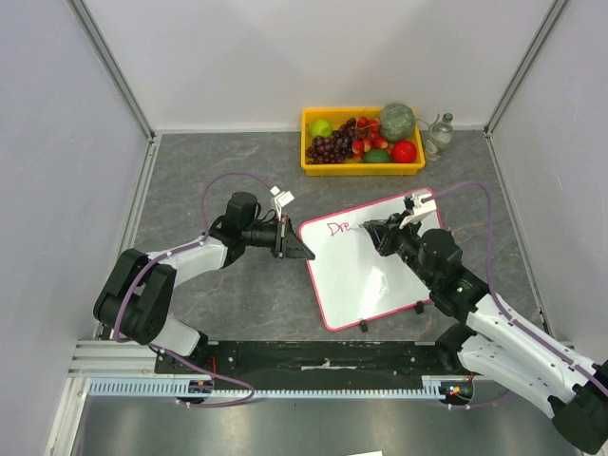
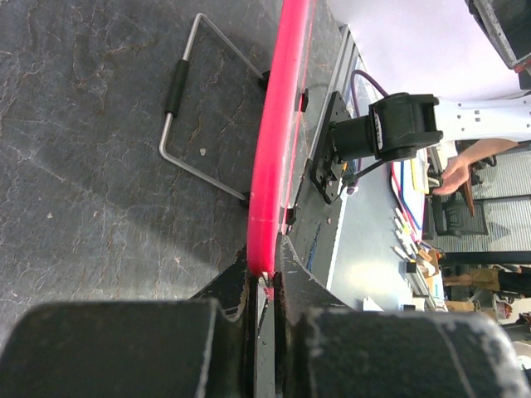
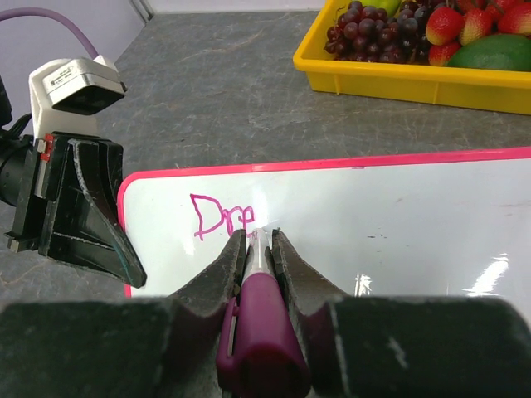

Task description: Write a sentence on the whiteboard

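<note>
The whiteboard [image 1: 380, 271] lies at a slant on the gray table [image 1: 218, 161], between the two arms. The left claw [image 1: 304, 253] is clenched on the whiteboard's left edge. In the left wrist view its fingers [image 2: 228, 290] pinch the pink rim, and a bent wire stand [image 2: 187, 99] shows beside the same rim. The right claw [image 1: 369, 231] hangs over the whiteboard's upper left part, grasping a purple marker [image 3: 259, 323] whose tip meets the white surface. Just left of that tip sits the start of the sentence [image 3: 222, 217], a few pink letters beginning "Dr", near the whiteboard's upper left corner.

Beyond the whiteboard's far edge, and apart from it, stands a yellow tray [image 1: 361, 170]. It holds:
- dark grapes [image 1: 331, 145] toward its left half
- a green apple [image 1: 320, 126] in the far left corner
- strawberries [image 1: 368, 135] in the middle
- a round green melon [image 1: 397, 121] at the far right
- a red fruit [image 1: 405, 151] and a dark green fruit [image 1: 378, 156] along the near side

A small glass bottle [image 1: 439, 136] stands just right of the tray, beyond the whiteboard's far right corner.
</note>
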Controlling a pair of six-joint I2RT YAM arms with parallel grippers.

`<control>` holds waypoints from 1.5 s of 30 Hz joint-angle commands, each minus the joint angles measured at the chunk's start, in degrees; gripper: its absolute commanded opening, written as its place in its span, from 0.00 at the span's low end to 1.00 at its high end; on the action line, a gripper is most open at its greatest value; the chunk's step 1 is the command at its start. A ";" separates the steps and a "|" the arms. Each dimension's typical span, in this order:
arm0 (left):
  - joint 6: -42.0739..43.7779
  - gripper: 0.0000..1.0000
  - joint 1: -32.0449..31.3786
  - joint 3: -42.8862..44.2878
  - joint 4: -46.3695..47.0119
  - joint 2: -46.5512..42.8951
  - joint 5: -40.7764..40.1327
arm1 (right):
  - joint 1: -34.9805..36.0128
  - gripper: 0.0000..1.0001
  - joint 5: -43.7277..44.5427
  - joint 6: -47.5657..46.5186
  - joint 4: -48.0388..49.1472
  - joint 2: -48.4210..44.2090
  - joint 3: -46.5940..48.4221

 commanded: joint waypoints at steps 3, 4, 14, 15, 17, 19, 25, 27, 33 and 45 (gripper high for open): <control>7.81 0.02 -0.88 -0.48 -2.61 0.24 0.05 | -0.32 0.00 2.71 -1.43 -1.71 -1.45 4.38; 7.81 0.02 -0.87 -0.40 -2.61 0.07 0.05 | -0.23 0.00 2.71 -1.52 -1.62 -1.53 4.56; 7.72 0.02 -0.96 -0.39 -2.61 0.07 0.05 | -0.40 0.00 3.59 -2.14 -0.66 0.75 5.18; 7.64 0.02 -0.88 -0.48 -2.61 -0.11 0.05 | -0.32 0.00 3.24 -1.96 -0.22 1.18 5.09; 7.64 0.02 -0.96 -0.48 -2.61 -0.11 0.05 | -0.32 0.00 2.54 -1.79 0.40 1.36 5.09; 7.81 0.02 -0.87 -0.66 -2.61 -0.11 -0.04 | -0.32 0.00 2.71 -1.79 0.67 1.80 5.18; 7.55 0.02 -0.88 -0.84 -2.35 -0.11 0.05 | -0.32 0.00 4.03 -1.44 1.02 1.37 4.74; 7.46 0.02 -0.88 -0.83 -2.26 -0.20 0.05 | -0.32 0.00 4.47 -1.35 1.02 1.02 4.56; 7.46 0.02 -0.88 -0.75 -2.26 -0.28 0.05 | -0.32 0.00 5.09 -1.17 0.93 1.36 3.86; 7.46 0.02 -0.87 -0.83 -2.26 -0.19 0.05 | -0.40 0.00 0.61 -1.35 1.46 2.95 2.54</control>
